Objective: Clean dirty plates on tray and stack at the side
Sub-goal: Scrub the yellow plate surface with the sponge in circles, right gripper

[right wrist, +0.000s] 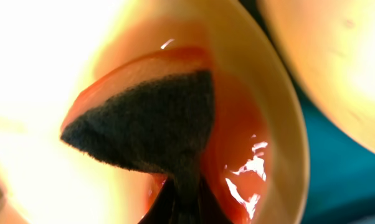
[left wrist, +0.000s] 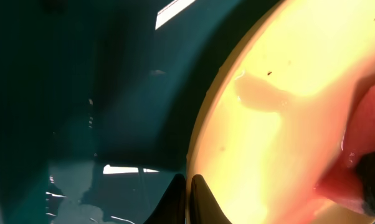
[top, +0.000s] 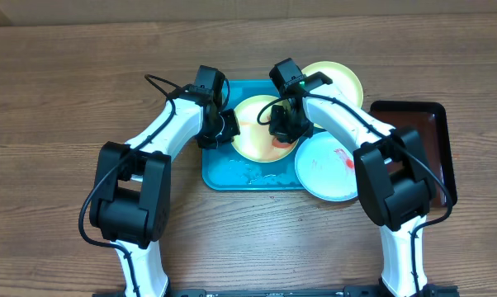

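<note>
left gripper pinched shut on yellow plate rim, over the tray; right gripper clamped on dark sponge; sponge's sitting in red sauce

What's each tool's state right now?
Left tool: shut at the rim of the yellow-green plate; whether it pinches the rim cannot be told.
Right tool: shut on the dark sponge, pressed into red sauce on that plate.

Overhead straight down, wrist views close (sharing one plate)
</note>
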